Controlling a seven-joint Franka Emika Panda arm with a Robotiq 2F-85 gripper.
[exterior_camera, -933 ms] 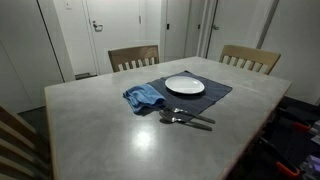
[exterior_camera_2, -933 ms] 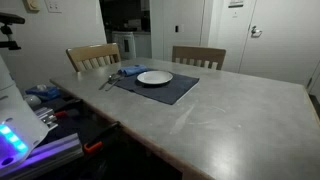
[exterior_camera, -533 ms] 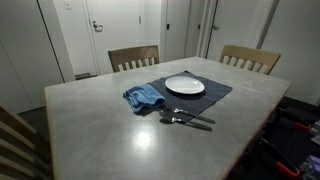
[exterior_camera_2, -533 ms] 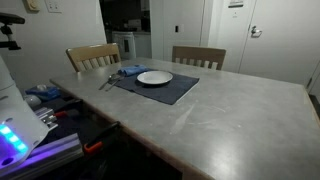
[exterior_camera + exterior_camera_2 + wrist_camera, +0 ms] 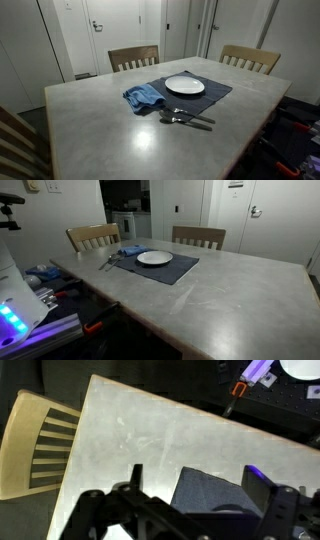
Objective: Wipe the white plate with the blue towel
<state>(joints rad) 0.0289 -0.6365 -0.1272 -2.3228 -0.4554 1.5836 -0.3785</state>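
A white plate [image 5: 185, 85] sits on a dark placemat [image 5: 215, 93] on the grey table [image 5: 100, 135]. It shows in both exterior views [image 5: 154, 257]. The crumpled blue towel [image 5: 143, 97] lies beside the plate on the mat's edge, and it also shows small in an exterior view [image 5: 130, 250]. My gripper [image 5: 198, 485] appears only in the wrist view. It hangs high above the table with its fingers wide apart and nothing between them. A corner of the placemat [image 5: 212, 492] shows below it. The towel is out of the wrist view.
Cutlery [image 5: 187, 118] lies at the mat's near edge. Wooden chairs [image 5: 133, 57] [image 5: 250, 58] stand at the far side of the table, and one shows in the wrist view [image 5: 40, 445]. Equipment and cables sit beside the table [image 5: 40, 280].
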